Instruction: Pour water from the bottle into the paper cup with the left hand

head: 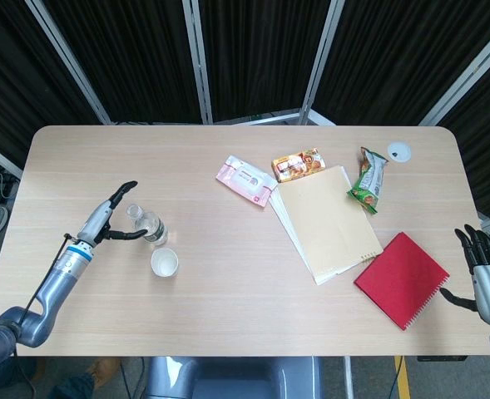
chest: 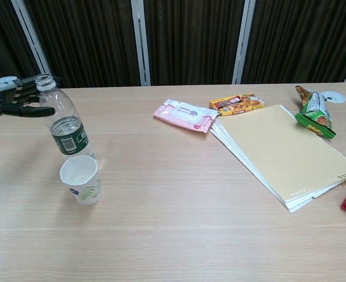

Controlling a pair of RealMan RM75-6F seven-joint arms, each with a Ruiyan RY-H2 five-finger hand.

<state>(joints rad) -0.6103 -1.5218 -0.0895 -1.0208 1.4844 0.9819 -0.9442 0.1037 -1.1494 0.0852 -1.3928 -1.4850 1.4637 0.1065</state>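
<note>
A clear uncapped water bottle (chest: 65,124) with a green label stands on the table, also seen in the head view as the bottle (head: 150,226). Right in front of it is the white paper cup (chest: 81,179) with a leaf print, cup (head: 164,263), upright. My left hand (head: 105,221) is to the left of the bottle with its fingers spread and holds nothing. In the chest view the left hand (chest: 13,100) reaches in from the left edge, fingertips close to the bottle's neck; contact cannot be told. My right hand (head: 483,268) hangs off the table's right front corner, fingers apart.
A pink wipes pack (head: 246,180), an orange snack box (head: 298,165), a green snack bag (head: 368,180), a tan notepad (head: 324,220) and a red notebook (head: 401,279) lie on the right half. A white disc (head: 399,150) sits at the far right.
</note>
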